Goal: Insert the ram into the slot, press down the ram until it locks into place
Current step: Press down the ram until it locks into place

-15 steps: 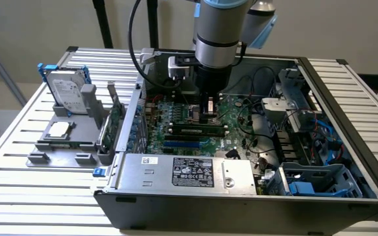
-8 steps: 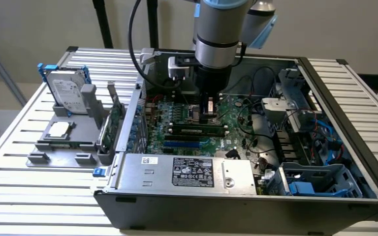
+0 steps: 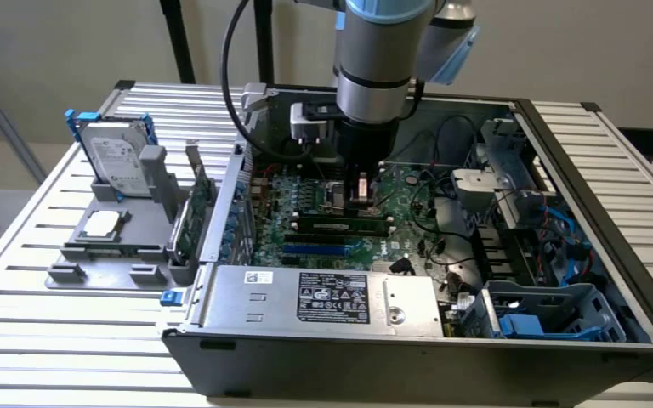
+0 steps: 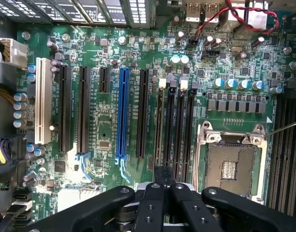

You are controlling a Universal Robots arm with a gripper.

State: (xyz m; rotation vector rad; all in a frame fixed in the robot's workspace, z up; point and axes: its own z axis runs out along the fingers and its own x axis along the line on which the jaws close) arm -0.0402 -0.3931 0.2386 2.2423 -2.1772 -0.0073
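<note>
Pressing onto the ram (image 3: 343, 226) with fingers closed together, the gripper (image 3: 363, 200) bears on one end; the ram lies along its slot (image 3: 338, 232) on the motherboard (image 3: 303, 200); locking appears unfinished; clip engagement cannot be judged.

Ram (image 3: 343, 227) in slot (image 4: 160, 126) on motherboard (image 4: 104, 128), gripper (image 3: 363, 200) above.

I saw a hard drive (image 3: 118, 158) standing near the table's (image 3: 31, 255) far edge, and a power supply (image 3: 315, 297) in the case's near corner.
</note>
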